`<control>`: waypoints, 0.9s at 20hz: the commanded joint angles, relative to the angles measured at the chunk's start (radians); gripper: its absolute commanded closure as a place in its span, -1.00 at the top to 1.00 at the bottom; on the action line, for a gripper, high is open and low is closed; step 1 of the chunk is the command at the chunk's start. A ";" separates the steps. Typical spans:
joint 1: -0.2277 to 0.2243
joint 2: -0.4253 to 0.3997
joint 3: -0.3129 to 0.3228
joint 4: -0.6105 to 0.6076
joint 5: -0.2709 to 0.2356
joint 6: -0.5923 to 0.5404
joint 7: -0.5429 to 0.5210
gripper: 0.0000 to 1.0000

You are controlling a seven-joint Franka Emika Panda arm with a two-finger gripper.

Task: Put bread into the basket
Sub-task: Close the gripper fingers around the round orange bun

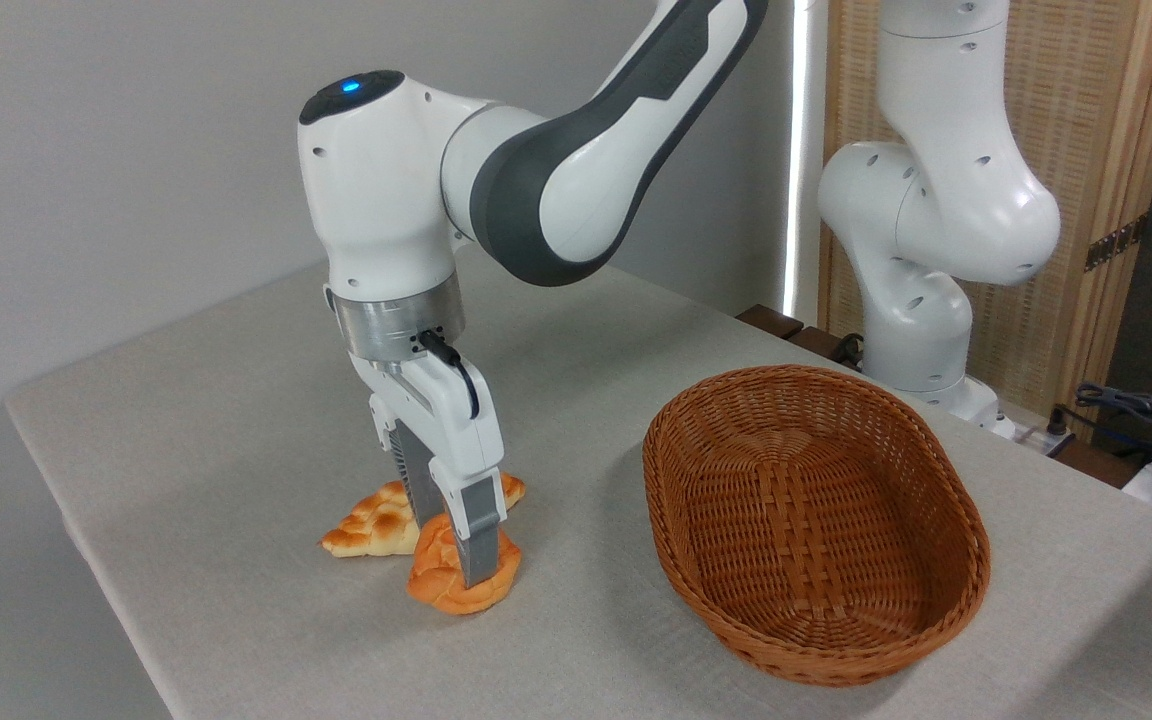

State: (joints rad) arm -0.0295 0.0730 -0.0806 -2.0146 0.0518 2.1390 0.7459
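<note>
Bread (456, 585) outside bare-bottomed basket (816, 520)

Soft, even light falls on my white arm (576, 170); a bright strip glows behind it. The oval brown wicker basket (816, 520) casts a faint shadow leftward on the grey tablecloth (186, 420). Focus stays sharp.

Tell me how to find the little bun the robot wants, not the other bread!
Start at the big brown wicker basket on the table, then look left to the gripper pointing down. The bun sits right under it, round, orange and knotted. The braided loaf behind it is flatter, longer and pointed.
</note>
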 commanded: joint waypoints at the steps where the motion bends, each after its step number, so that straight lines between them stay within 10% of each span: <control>1: -0.001 0.007 0.007 -0.015 0.014 0.013 0.021 -0.06; 8: 0.000 0.007 0.013 -0.012 0.014 -0.047 0.023 -0.94; 18: 0.013 0.002 0.015 0.043 0.014 -0.047 0.020 -1.00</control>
State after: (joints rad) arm -0.0203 0.0745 -0.0730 -2.0065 0.0528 2.1132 0.7482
